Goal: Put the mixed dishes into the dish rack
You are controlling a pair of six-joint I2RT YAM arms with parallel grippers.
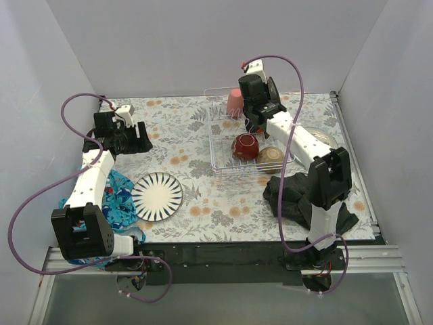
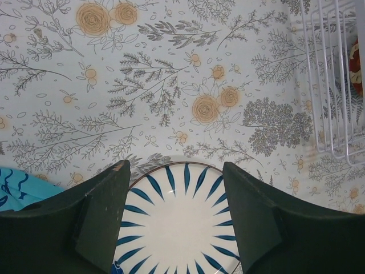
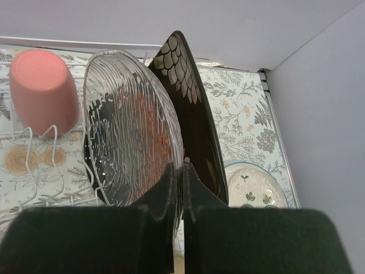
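Observation:
A white plate with dark blue stripes (image 2: pixel 177 222) lies flat on the flowered table (image 1: pixel 183 135), also seen as the striped plate (image 1: pixel 157 196). My left gripper (image 2: pixel 175 166) hangs open above its far rim, apart from it; this left gripper (image 1: pixel 142 139) sits at the table's left. The dish rack (image 1: pixel 223 166) holds a pink cup (image 3: pixel 43 88) upside down, a red bowl (image 1: pixel 245 146) and a tan bowl (image 1: pixel 270 159). My right gripper (image 3: pixel 182 166) is shut on the rim of a ribbed glossy plate (image 3: pixel 128 125) standing upright beside a black plate (image 3: pixel 191 108).
A blue patterned cloth (image 1: pixel 115 196) lies left of the striped plate. A black cloth (image 1: pixel 294 196) is bunched near the right arm's base. A white plate with green marks (image 3: pixel 254 188) lies flat right of the rack. Grey walls close in the table.

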